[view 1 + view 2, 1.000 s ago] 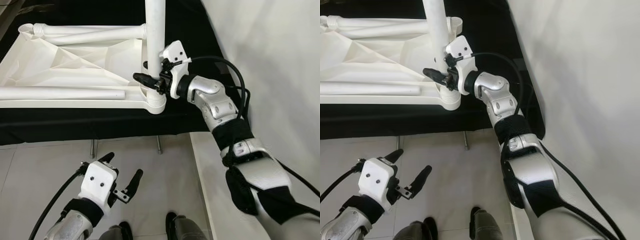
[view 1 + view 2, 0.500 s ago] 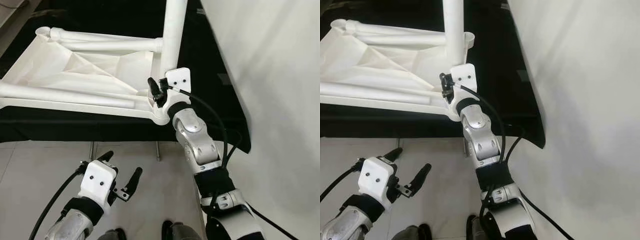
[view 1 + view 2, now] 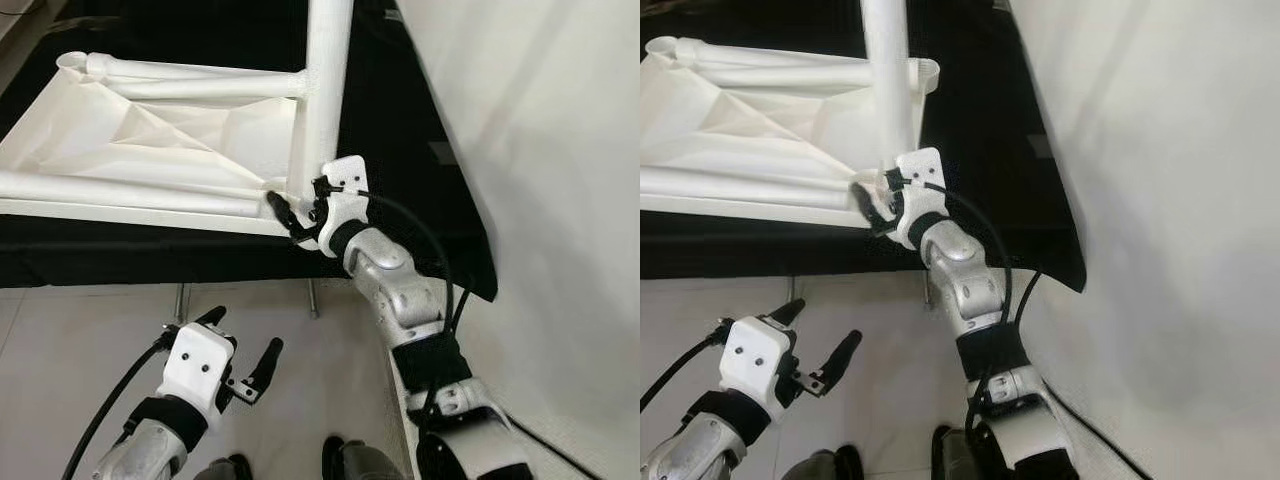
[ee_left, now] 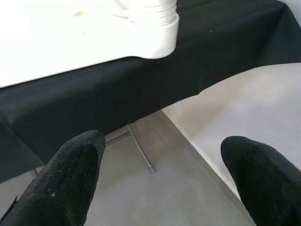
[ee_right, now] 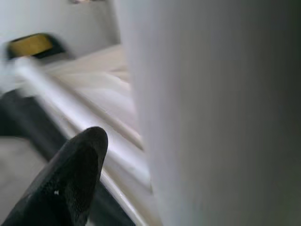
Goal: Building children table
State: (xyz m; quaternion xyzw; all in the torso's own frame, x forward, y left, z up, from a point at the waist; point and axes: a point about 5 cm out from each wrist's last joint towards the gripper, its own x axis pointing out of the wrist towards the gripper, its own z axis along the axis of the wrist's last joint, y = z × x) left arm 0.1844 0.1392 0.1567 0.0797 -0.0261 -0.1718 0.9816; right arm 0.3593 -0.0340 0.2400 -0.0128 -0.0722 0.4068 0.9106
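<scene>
table frame (image 3: 150,150), white and upside down, lies on your black-draped bench (image 3: 400,130), one leg (image 3: 325,90) upright at its near corner. your right tool (image 3: 292,212) is open at that leg's base. your left tool (image 3: 240,350) hangs open, empty, over floor (image 3: 60,340); white wall (image 3: 560,150) crowds the right.

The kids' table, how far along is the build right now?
Partly done: the white tabletop lies upside down on the black-covered table, and one leg stands upright in its corner socket. In hand: nothing; the right gripper is open at that leg's base. Left: other legs lie loose on the tabletop. The left gripper hangs open.
</scene>
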